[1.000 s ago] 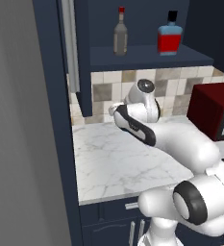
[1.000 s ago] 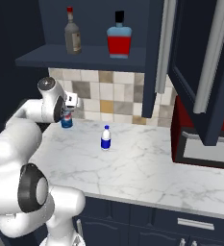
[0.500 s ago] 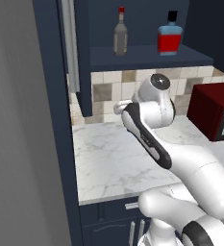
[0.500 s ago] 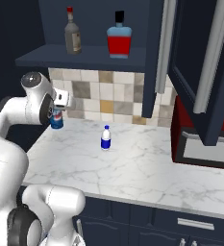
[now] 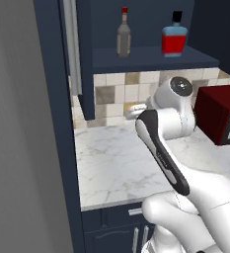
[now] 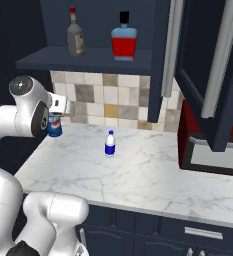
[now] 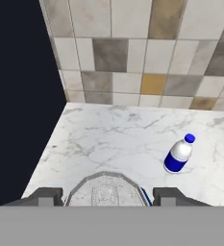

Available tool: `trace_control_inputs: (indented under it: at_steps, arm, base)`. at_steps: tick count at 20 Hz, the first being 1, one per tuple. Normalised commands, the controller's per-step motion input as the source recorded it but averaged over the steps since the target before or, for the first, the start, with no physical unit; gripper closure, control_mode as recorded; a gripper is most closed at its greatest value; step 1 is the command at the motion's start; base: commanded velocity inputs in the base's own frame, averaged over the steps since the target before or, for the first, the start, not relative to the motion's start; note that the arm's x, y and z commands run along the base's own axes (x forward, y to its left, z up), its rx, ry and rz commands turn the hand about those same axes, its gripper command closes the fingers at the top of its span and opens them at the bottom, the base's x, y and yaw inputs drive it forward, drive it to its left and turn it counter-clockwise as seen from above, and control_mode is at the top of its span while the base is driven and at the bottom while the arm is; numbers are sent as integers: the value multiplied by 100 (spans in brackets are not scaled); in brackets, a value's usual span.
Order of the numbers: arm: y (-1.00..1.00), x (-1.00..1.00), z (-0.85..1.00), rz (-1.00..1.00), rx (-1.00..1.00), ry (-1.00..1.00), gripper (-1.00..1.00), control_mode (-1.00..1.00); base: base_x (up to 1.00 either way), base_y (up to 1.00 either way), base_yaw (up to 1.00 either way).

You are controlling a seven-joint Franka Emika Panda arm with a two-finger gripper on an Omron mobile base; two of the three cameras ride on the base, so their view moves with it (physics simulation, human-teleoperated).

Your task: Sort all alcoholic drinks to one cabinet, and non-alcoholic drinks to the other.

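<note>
My gripper is shut on the short blue can, holding it above the left end of the marble counter. In the hand view the can's silver top sits between the two fingertips. The small white bottle with blue label stands on the counter, right of the can. The grey-brown red-capped bottle and the squat red bottle stand on the open navy cabinet's shelf above.
A second navy cabinet's door with a silver bar handle hangs open at the right, above a dark red microwave. Another open door stands left of the shelf. A tiled wall backs the counter.
The arm's elbow has swung down and back, and the hand has carried the blue can slightly back from the tiled wall. Both shelf bottles and the white bottle have stayed put.
</note>
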Motion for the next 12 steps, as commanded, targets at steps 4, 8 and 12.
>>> trace_control_inputs:
  at_steps: [4,8,12]
  arm:
    - [-31,-28,0,0,3,0,100,-100]
    - [-5,-7,0,0,0,0,100,-100]
    - [0,-25,0,0,0,0,100,100]
  base:
    - [0,0,0]
    - [0,0,0]
    - [-13,0,0]
